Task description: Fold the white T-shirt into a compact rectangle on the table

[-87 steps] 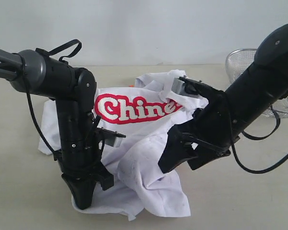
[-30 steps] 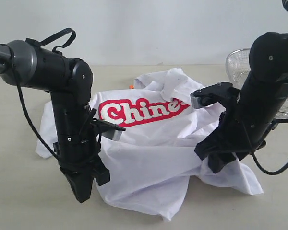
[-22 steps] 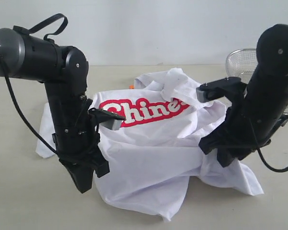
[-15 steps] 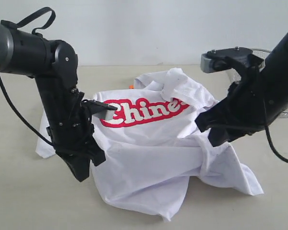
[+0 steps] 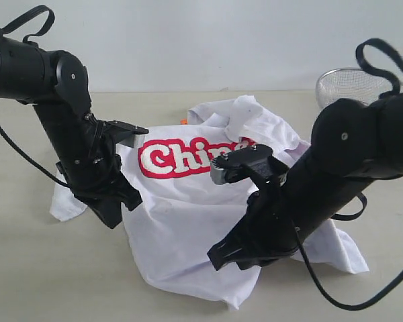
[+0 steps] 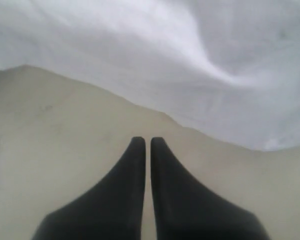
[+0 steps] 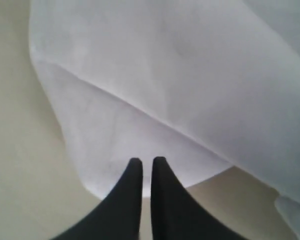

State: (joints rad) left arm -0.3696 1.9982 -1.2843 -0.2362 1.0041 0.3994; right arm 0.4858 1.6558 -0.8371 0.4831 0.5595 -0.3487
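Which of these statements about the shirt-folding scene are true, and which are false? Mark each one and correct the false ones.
1. The white T-shirt lies crumpled on the table, not yet folded into a rectangle. True.
2. The left gripper has its jaws wide open. False: they are closed together with nothing between them.
3. A wire-mesh basket stands at the far right in the exterior view. True.
4. The shirt's lettering band is blue. False: it is red with white letters.
5. The right gripper points at bare table, well away from the shirt. False: its tips point at the shirt's fabric.
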